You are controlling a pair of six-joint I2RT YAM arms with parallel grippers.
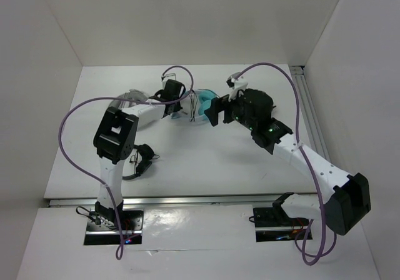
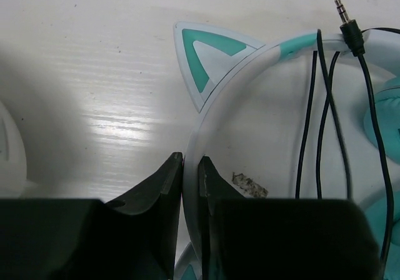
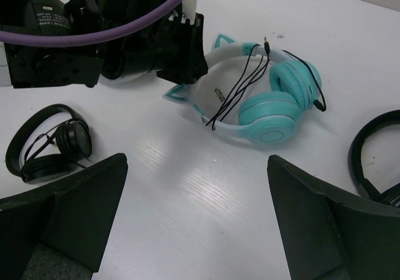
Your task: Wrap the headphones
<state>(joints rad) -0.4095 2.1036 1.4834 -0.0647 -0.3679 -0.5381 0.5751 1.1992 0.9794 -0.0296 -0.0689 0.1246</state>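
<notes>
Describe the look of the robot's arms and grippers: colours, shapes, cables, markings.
Left arm and right arm: white links, black joint housings, a purple cable looping along each. Left gripper and right gripper: black wedge-shaped fingers. A green light glows on the right arm.

headphones (image 1: 205, 97) mostly hidden top view, black headset (image 3: 354, 158) cut off R

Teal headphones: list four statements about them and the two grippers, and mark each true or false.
1. The left gripper is shut on the headphones' white headband. True.
2. The right gripper holds the cable. False: it is open and empty; the cable lies across the headband.
3. The cable's plug is plugged into nothing. True.
4. The black headphones lie stacked on the teal pair. False: they lie apart from it.
</notes>
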